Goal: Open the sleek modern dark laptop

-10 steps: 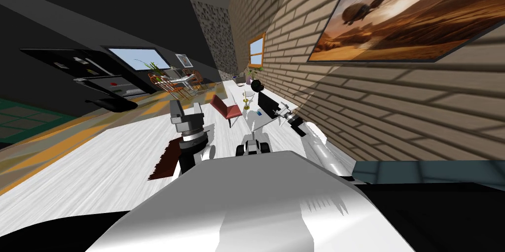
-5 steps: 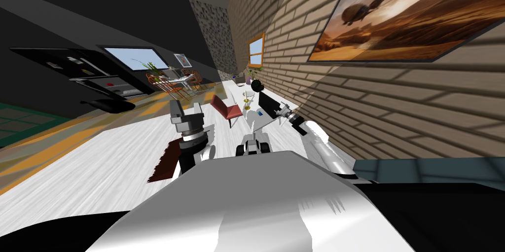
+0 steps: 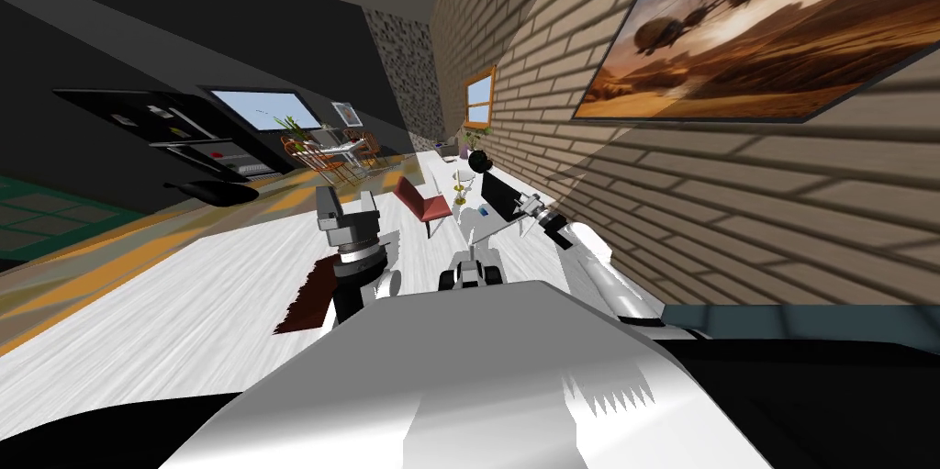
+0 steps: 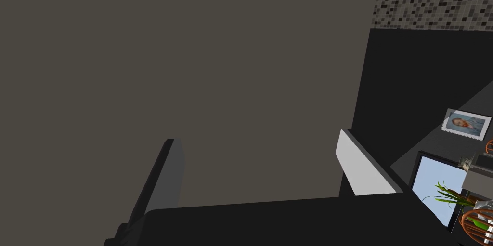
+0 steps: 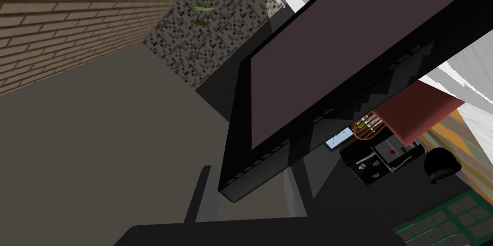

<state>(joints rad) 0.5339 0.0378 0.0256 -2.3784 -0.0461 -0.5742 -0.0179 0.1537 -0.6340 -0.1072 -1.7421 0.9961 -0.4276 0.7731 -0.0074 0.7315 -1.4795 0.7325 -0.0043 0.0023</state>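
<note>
Left gripper [image 3: 347, 205] is up in front of the chest, thin grey fingers [image 4: 358, 168] spread wide, nothing between them. Dark red-brown rug [image 3: 310, 300] lies on the floor by the left forearm.

Right arm reaches forward along the tan brick wall [image 3: 734, 206]. Right gripper [image 3: 525, 209] is at the black slim laptop [image 3: 496, 195], fingers [image 5: 202, 195] drawn narrow. The lid's lower corner sits between them, pinched or very nearly so.

Laptop [image 5: 327, 60] is part open. Dark blank screen in a black frame is tilted up off the black keyboard half. It sits on a white streaked surface [image 5: 467, 65] beside the brick wall; cannot tell desk from floor there.

Red flat-seated chair [image 3: 420, 200] is just beside the laptop, on the room side. Black round pot [image 3: 477, 161] with green trailing leaves is just beyond the laptop. Orange-framed window [image 3: 478, 98] is further down the wall. Large framed desert-toned painting [image 3: 762, 32] hangs on the brick wall, above and right of the arm.
</note>
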